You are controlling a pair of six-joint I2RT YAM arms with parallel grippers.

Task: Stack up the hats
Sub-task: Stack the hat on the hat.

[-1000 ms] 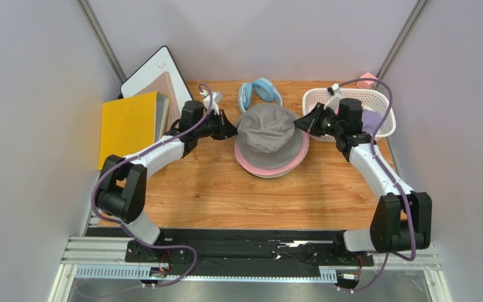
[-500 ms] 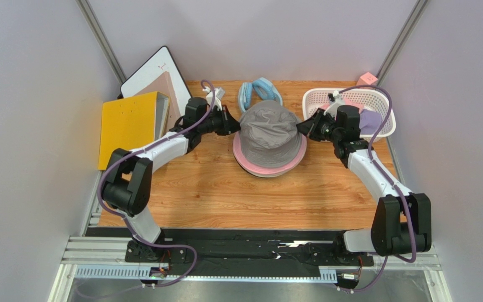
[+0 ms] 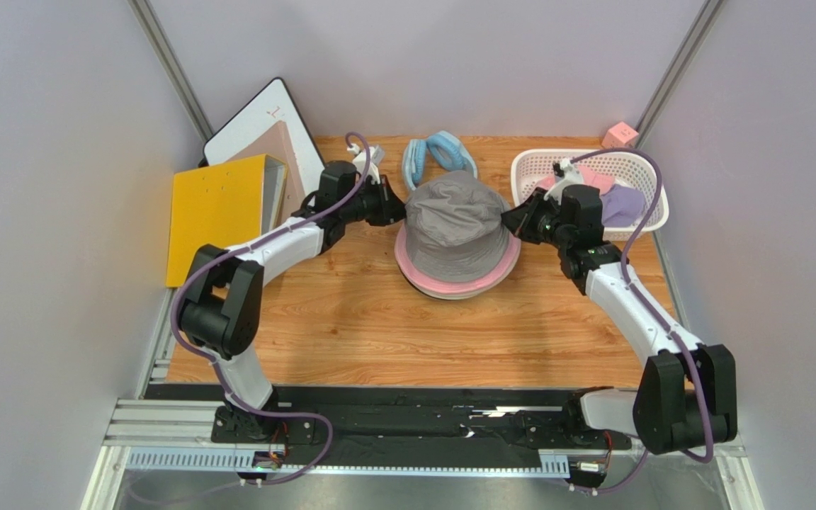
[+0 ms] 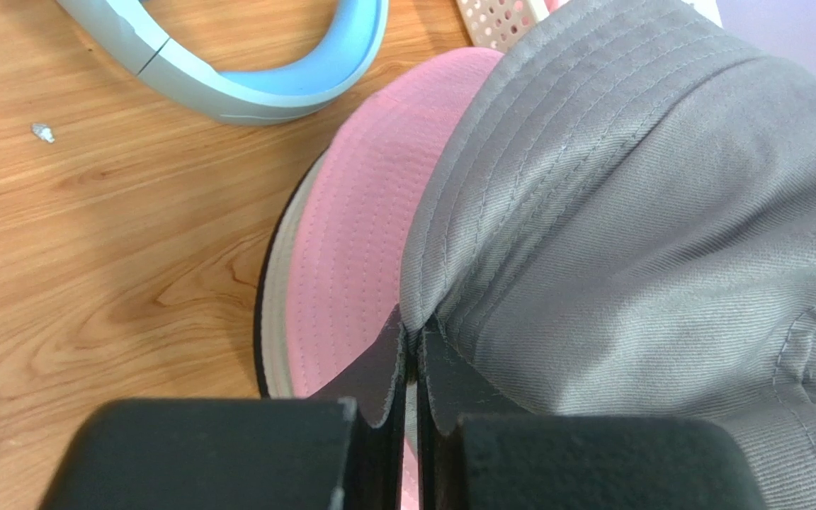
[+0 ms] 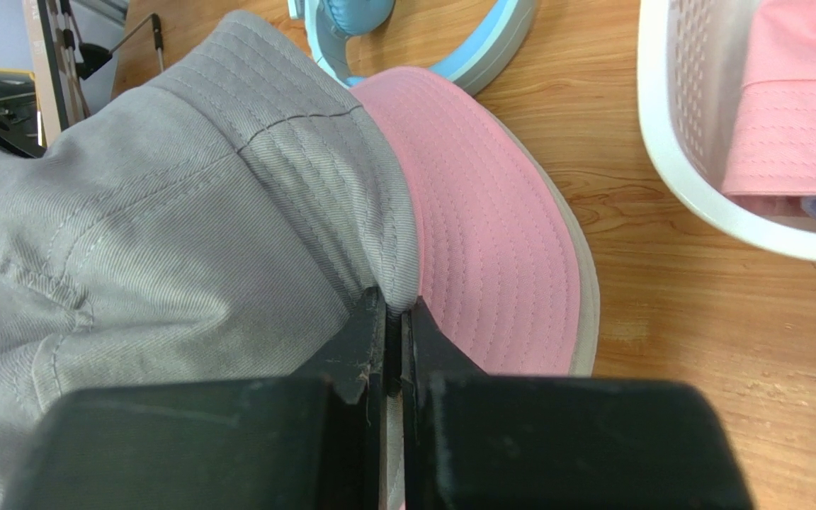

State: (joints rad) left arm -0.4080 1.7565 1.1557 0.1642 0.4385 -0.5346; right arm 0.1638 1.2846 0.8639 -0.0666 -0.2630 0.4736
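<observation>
clamped shut on grey hat brim with left claw and right claw, pink hat just beneath; could sit crooked if let go unevenly.

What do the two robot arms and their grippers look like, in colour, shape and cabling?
The left arm and the right arm look alike: white tube-shaped links between chunky black joint housings, with a thin mauve cable looping loosely along each. The left gripper and the right gripper have matt black fingers that taper to thin tips, on blocky black bodies. I see no markings.
</observation>
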